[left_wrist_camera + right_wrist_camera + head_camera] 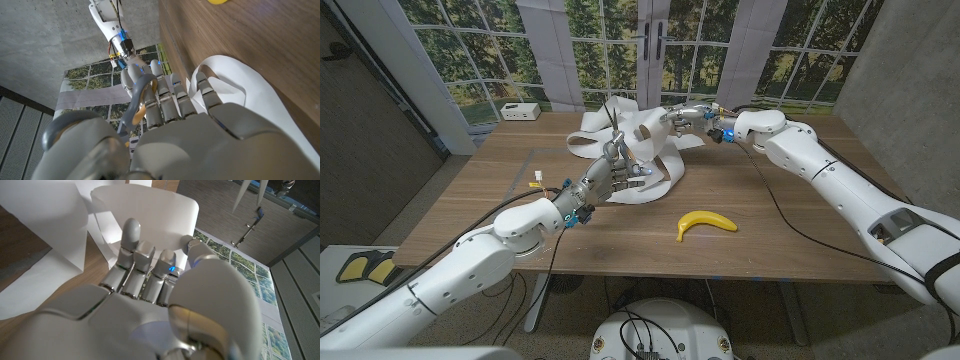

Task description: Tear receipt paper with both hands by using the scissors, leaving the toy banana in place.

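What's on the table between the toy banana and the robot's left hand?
Just bare wooden table, going by the head view: nothing lies between the toy banana and the left hand, which holds scissors at the receipt paper.

Paper heap far centre, banana nearer on my right.

I am seeing the long curling strip of white receipt paper (645,150) lying at the far middle of the brown wooden table (470,215), with the yellow toy banana (706,222) sitting nearer me and rightward, well apart; a small white box (520,111) is resting at the far left corner.
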You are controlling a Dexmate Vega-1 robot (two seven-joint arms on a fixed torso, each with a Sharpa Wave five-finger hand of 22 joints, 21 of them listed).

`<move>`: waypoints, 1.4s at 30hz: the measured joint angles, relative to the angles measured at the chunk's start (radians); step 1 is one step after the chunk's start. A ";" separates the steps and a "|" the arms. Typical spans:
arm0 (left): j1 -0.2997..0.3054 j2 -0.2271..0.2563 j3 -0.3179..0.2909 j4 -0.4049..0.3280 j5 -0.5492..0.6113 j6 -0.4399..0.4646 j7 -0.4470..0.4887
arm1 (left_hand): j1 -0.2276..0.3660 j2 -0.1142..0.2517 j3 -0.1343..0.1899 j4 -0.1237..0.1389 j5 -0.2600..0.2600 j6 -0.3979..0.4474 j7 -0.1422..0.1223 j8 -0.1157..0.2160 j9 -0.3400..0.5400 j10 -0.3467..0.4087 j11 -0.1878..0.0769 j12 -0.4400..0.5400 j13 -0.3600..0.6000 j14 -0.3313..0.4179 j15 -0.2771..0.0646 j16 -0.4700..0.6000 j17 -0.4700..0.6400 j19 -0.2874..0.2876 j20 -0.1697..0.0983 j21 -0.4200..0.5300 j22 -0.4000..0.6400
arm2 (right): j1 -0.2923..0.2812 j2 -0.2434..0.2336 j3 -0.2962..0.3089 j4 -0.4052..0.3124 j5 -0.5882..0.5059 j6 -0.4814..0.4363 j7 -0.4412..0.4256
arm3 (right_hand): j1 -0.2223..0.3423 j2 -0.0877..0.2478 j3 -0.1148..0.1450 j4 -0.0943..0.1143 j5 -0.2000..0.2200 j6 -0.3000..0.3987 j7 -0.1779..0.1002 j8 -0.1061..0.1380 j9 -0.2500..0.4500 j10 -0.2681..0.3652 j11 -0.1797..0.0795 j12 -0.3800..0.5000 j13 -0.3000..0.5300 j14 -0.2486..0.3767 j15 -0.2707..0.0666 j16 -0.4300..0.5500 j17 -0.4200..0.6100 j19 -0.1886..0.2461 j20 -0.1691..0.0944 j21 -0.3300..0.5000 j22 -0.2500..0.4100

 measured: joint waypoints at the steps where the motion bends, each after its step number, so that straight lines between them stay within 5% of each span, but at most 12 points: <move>1: 0.000 0.000 0.000 0.000 0.001 0.000 -0.005 | 0.000 0.000 0.000 0.000 0.000 0.000 0.000 0.000 0.000 0.000 0.000 0.000 0.000 0.000 0.000 0.000 0.000 0.000 0.000 0.000 0.000 | -0.002 -0.004 0.003 -0.005 0.000 0.000 0.000 | 0.000 0.000 0.000 0.000 0.000 0.000 0.000 0.000 0.000 0.000 0.000 0.000 0.000 0.000 0.000 -0.004 0.000 0.002 0.002 0.000 -0.004; 22: -0.086 0.036 0.056 0.032 -0.028 0.051 -0.134 | 0.000 0.000 0.001 0.001 -0.004 0.002 -0.002 0.000 0.000 0.015 0.004 -0.010 0.005 0.003 0.004 -0.004 0.005 0.004 0.004 -0.008 0.000 | 0.006 -0.014 0.030 0.026 0.084 0.067 0.040 | -0.012 -0.012 0.026 0.004 0.041 0.000 0.000 0.000 0.014 0.002 0.001 -0.006 0.012 0.007 -0.004 -0.012 0.000 0.002 0.002 0.004 0.003; 42: -0.179 0.016 0.121 0.082 -0.072 0.095 -0.254 | 0.000 0.000 0.002 0.001 -0.004 0.002 -0.002 0.000 0.000 0.036 0.015 -0.012 0.012 0.014 0.003 -0.003 0.005 0.004 0.004 -0.015 0.000 | 0.028 -0.012 0.036 0.086 0.106 0.162 0.143 | -0.028 -0.014 0.046 0.005 0.059 0.000 0.000 -0.011 0.080 0.005 0.002 -0.011 0.021 0.007 -0.004 -0.027 0.000 0.002 0.002 0.004 0.011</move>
